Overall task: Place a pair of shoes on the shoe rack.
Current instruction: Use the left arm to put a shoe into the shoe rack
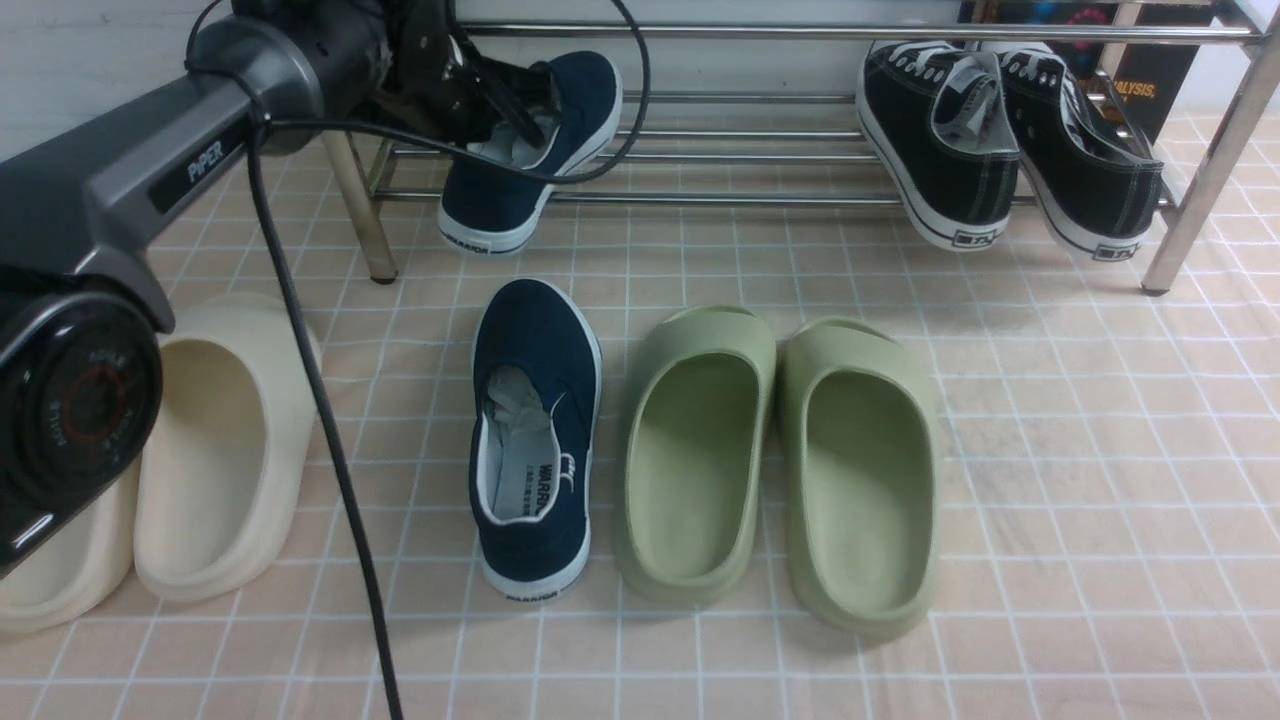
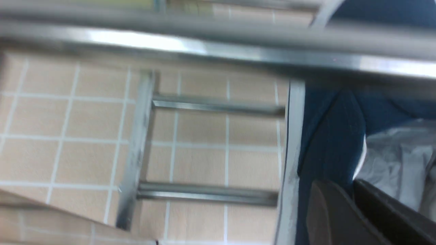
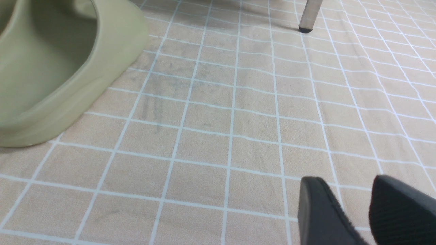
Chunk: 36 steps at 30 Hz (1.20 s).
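In the upper left of the front view, the left gripper (image 1: 500,100) reaches into the first navy slip-on (image 1: 580,110). That shoe lies tilted on the lower rails at the left end of the shoe rack (image 1: 750,131), toe up toward the back and heel hanging over the front rail. The left wrist view shows its 2 fingers (image 2: 330,214) almost together, 1 outside the canvas wall and 1 over the paper stuffing (image 2: 395,160), with the collar pinched between them. The second navy slip-on (image 1: 535,440) sits flat on the tiled floor (image 1: 1100,500) at centre left, between the cream slides (image 1: 220,440) and the green slides (image 1: 690,450). 2 black sneakers (image 1: 940,150) lean on the rack at upper right. The right gripper (image 3: 347,183), seen only by its own wrist camera, hangs above the floor near a green slide, jaws apart and holding nothing.
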Each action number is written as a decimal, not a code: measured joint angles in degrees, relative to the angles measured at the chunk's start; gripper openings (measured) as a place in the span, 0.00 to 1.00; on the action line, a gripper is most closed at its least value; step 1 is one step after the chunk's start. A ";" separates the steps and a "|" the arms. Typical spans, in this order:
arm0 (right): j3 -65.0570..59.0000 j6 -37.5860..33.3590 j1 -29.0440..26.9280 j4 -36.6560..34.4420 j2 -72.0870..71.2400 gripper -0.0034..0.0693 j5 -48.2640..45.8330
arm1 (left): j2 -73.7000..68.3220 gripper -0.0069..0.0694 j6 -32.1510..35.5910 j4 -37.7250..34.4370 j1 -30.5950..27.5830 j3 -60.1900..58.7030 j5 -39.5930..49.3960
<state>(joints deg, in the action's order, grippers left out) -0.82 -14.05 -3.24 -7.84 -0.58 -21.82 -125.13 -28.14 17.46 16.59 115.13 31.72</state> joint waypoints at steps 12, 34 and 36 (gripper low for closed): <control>0.00 0.00 0.00 0.00 0.00 0.37 0.00 | -2.74 0.15 -18.35 12.80 -0.17 0.33 -5.18; 0.00 0.00 0.00 0.00 0.00 0.38 0.00 | -2.93 0.62 -18.54 14.76 -0.11 0.50 0.51; 0.00 0.00 0.00 0.00 0.00 0.38 0.00 | -0.91 0.63 -16.21 14.08 -0.11 0.50 3.13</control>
<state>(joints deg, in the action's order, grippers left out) -0.82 -14.05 -3.24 -7.84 -0.58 -21.82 -126.04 -44.34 31.54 16.48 115.62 34.85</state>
